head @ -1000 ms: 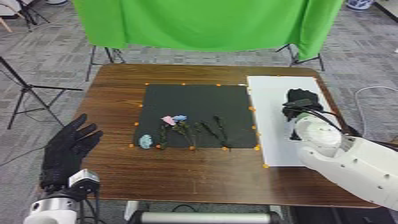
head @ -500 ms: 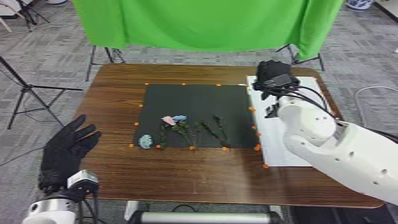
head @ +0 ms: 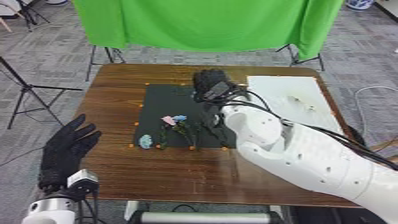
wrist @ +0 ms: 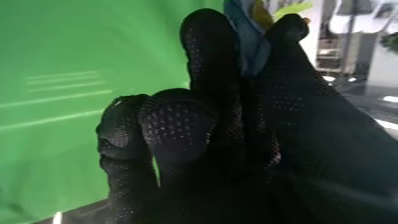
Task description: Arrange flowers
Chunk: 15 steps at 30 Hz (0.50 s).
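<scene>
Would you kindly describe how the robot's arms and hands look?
The left arm and right arm have rounded white shells; small dark dots mark the right one, and black cables run along it. The left robot hand and right robot hand wear black fabric gloves.

We log a brown wooden table (head: 160, 175). On it, we see a dark mat (head: 164, 100), orange marks (head: 192, 148) along its edges; white sheet (head: 275, 87) to its right. Flowers (head: 169, 120) on mat: pink and blue heads, green stems.
</scene>
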{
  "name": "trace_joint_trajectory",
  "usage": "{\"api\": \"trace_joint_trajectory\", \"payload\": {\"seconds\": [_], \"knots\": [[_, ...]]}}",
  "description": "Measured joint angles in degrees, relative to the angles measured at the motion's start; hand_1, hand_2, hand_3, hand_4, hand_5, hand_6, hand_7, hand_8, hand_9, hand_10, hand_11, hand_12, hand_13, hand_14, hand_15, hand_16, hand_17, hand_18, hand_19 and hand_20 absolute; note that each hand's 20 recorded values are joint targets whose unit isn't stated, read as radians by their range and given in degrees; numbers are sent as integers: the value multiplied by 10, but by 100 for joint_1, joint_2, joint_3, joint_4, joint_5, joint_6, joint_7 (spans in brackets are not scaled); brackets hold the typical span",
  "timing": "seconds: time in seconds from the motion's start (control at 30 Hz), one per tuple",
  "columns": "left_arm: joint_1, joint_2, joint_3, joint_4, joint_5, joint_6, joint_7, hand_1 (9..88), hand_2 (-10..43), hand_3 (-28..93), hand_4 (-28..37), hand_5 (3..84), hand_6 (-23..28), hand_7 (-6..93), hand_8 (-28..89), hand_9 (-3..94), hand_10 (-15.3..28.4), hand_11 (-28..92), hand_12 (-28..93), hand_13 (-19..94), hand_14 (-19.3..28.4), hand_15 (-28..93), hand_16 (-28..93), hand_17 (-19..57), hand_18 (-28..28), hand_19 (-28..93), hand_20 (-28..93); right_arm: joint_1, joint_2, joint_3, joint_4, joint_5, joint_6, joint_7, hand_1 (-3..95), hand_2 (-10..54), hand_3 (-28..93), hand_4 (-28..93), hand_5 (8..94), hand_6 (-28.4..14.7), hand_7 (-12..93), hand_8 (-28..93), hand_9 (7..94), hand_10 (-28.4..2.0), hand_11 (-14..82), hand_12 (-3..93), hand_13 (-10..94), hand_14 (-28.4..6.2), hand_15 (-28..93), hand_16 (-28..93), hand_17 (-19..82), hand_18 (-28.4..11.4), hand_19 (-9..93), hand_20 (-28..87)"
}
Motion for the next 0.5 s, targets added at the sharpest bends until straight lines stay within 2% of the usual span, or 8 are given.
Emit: {"api": "trace_joint_trajectory", "payload": {"seconds": [0.3, 0.5], "knots": [[-32, 0, -30, 10, 6, -9, -18, 229, 53, 825, -234, 389, 99, 172, -111, 365, 196, 312, 106, 275, 263, 549, -95, -69, 248, 601, 208, -179, -301, -430, 268, 34, -15, 173, 518, -95, 831, -283, 799, 8, 303, -12, 902, -77, 209, 336, 789, -44, 751, 162, 366, -214, 932, 315], [-97, 11, -21, 26, 9, -18, -33, 230, 53, 825, -233, 389, 100, 172, -110, 365, 196, 313, 106, 275, 263, 549, -94, -69, 248, 602, 207, -310, -489, -245, 553, 54, -112, 223, 513, -95, 834, -283, 792, 9, 312, -16, 899, -75, 208, 335, 785, -45, 751, 159, 363, -214, 932, 313]]}}
